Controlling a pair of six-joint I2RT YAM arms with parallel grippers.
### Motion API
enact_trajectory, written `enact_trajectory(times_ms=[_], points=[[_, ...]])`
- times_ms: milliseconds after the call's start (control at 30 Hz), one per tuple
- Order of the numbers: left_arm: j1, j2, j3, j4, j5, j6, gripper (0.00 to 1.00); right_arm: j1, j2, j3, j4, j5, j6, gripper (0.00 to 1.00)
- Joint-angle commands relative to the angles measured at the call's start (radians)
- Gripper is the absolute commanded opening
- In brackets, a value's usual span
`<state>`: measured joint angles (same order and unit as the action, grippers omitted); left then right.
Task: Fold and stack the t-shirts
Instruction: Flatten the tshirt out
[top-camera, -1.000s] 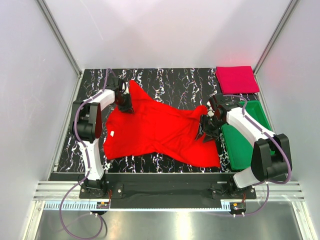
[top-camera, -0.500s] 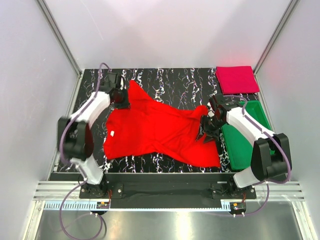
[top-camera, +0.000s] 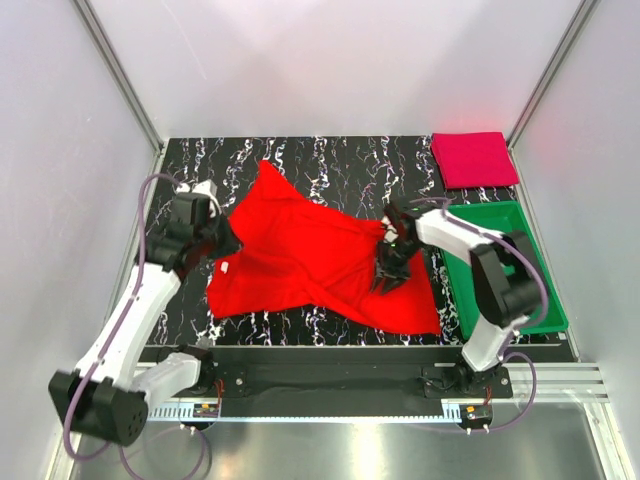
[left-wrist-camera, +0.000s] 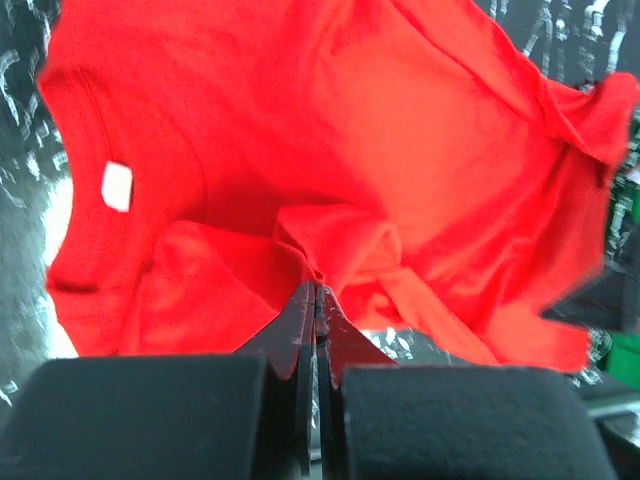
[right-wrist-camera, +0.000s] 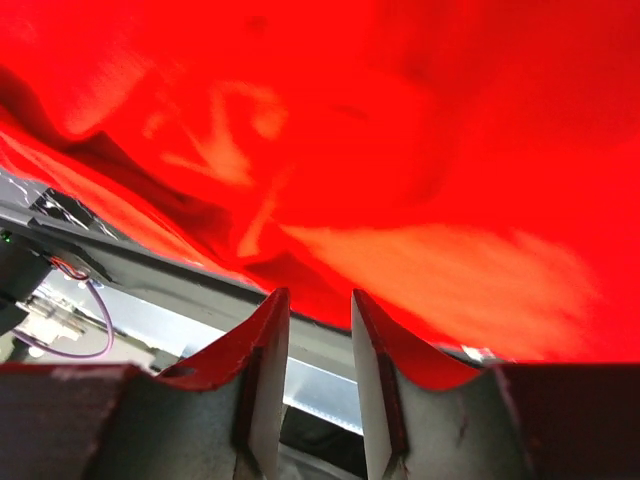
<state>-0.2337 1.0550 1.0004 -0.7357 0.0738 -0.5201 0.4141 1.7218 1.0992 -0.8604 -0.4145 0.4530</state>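
The bright red t-shirt lies spread and crumpled across the black marbled table, its white neck label near the left edge. My left gripper is at the shirt's left side, shut on a raised fold of red cloth; the jaw tips are pressed together. My right gripper hovers over the shirt's right part, and its jaws stand apart with nothing between them, red cloth just beyond. The darker crimson t-shirt lies folded at the far right corner.
A green plastic tray stands at the right edge of the table, next to the right arm. Grey walls with metal rails close in the table on three sides. The near table edge runs just below the red shirt's hem.
The left gripper shut on the red cloth and moved from the shirt's far left corner toward the near left. The right gripper shifted left over the shirt, its jaws narrowing.
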Motion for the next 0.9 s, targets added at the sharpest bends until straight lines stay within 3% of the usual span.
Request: enact_trajectory(times_ms=[0,100,300,500,600,633,733,833,867], points=[[0.002,-0.091,-0.045,-0.022,0.062,-0.084,0.0,0.067,0.087,0.118,0.092,-0.047,0.047,0.37],[0.002,-0.142,-0.098,-0.022,0.119,-0.09,0.0,0.098,0.134,0.169,0.124,-0.02,0.067,0.36],[0.002,-0.184,-0.025,-0.115,0.025,-0.063,0.0,0.123,0.275,0.28,0.196,0.003,0.101,0.34],[0.002,-0.165,0.212,-0.256,-0.192,-0.05,0.0,0.166,0.488,0.546,0.167,-0.046,0.107,0.34],[0.005,-0.159,0.337,-0.345,-0.379,-0.052,0.0,0.181,0.55,0.683,0.138,-0.13,0.096,0.34],[0.01,-0.15,0.363,-0.361,-0.447,-0.044,0.0,0.184,0.555,0.712,0.124,-0.141,0.093,0.35],[0.013,-0.144,0.42,-0.355,-0.482,-0.009,0.0,0.183,0.495,0.765,0.048,-0.055,0.056,0.38],[0.013,-0.141,0.412,-0.34,-0.441,-0.006,0.0,0.178,0.353,0.687,-0.04,0.078,0.01,0.47],[0.013,-0.142,0.402,-0.338,-0.425,-0.008,0.0,0.177,0.258,0.586,-0.075,0.107,0.004,0.48]])
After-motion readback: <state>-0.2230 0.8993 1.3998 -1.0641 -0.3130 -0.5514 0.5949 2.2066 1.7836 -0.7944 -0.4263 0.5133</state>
